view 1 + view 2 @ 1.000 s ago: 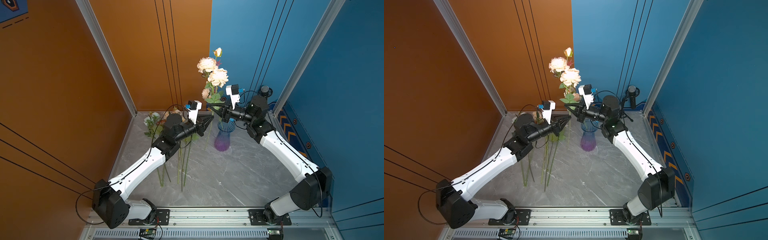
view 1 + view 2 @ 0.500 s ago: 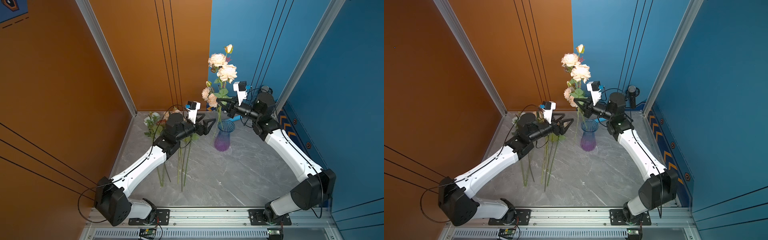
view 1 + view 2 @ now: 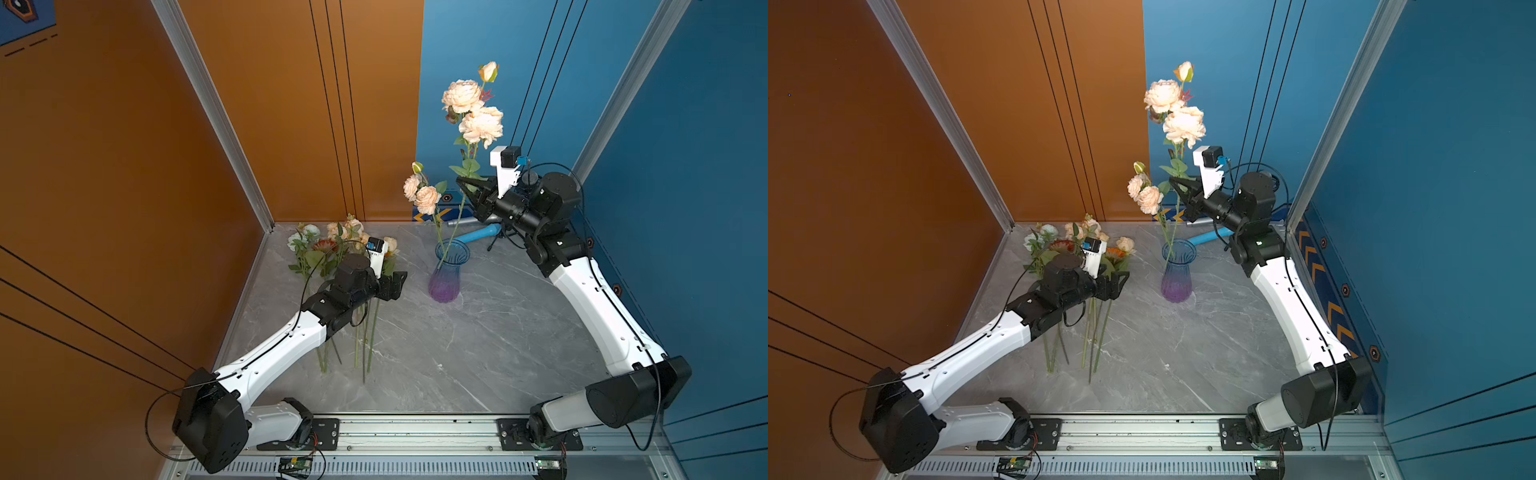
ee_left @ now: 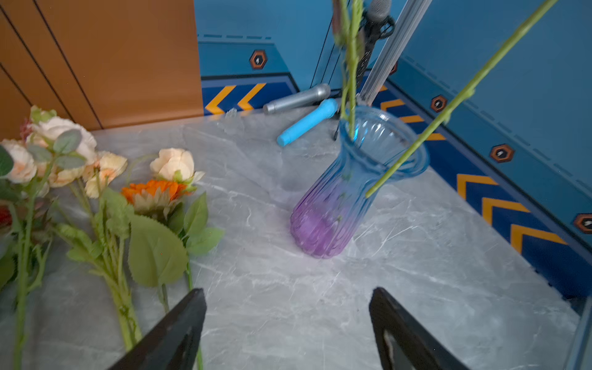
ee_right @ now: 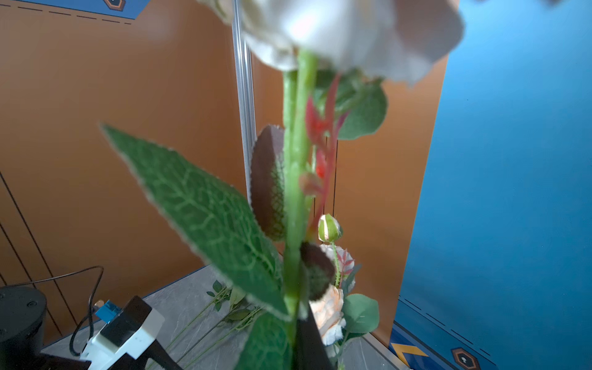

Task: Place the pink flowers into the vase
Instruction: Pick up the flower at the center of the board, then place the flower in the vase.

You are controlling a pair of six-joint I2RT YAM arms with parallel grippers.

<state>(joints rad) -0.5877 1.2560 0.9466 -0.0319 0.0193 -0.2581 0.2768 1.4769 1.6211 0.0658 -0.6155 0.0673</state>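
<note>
- While its jaws stand wide apart with nothing between them, the left gripper (image 4: 288, 290) hovers well above the grey table (image 3: 457, 353), next to the loose flowers lying there.
- Just beyond it, one of the pink flowers (image 4: 173, 163) lies flat beside an orange flower (image 4: 153, 189).
- Farther back, the vase (image 3: 446, 270) stands upright with a second pink stem (image 3: 420, 195) in it, leaning toward the left arm's side.
- Above and behind the vase, the right gripper (image 3: 467, 187) pinches a third pink stem (image 3: 478, 124), blooms high. Its lower end reaches the vase's neck; I cannot tell whether it is inside the glass.
</note>
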